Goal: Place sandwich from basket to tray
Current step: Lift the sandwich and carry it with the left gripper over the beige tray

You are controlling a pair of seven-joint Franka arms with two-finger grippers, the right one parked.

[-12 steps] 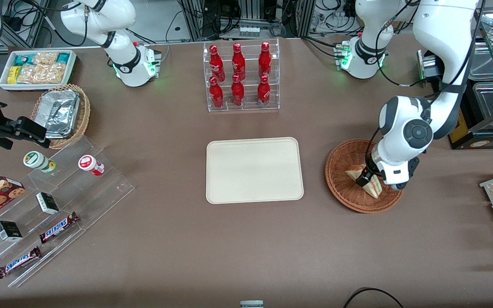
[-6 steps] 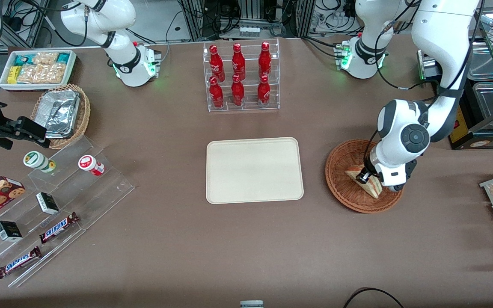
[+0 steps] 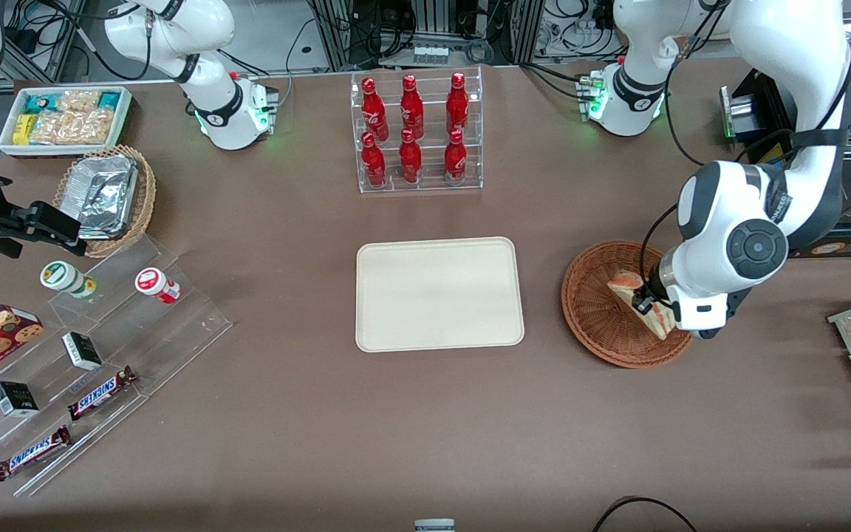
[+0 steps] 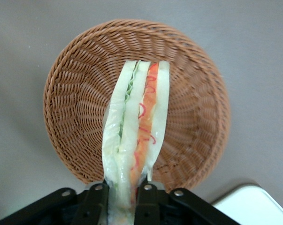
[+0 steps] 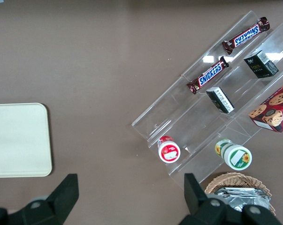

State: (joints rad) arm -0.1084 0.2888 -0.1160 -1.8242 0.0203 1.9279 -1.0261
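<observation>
The sandwich is hanging clamped at one end in the pincer, its cut edge with the red and green filling showing, and it is sitting just above the basket, so I'm calling this the lift-out step with the carry not yet begun. Next, it is looking like a matter of clearing the basket's woven rim and travelling over bare bench toward the tray. The tray is lying wide open with nothing on it, and the bottle rack is standing well apart, farther from the front camera.
</observation>
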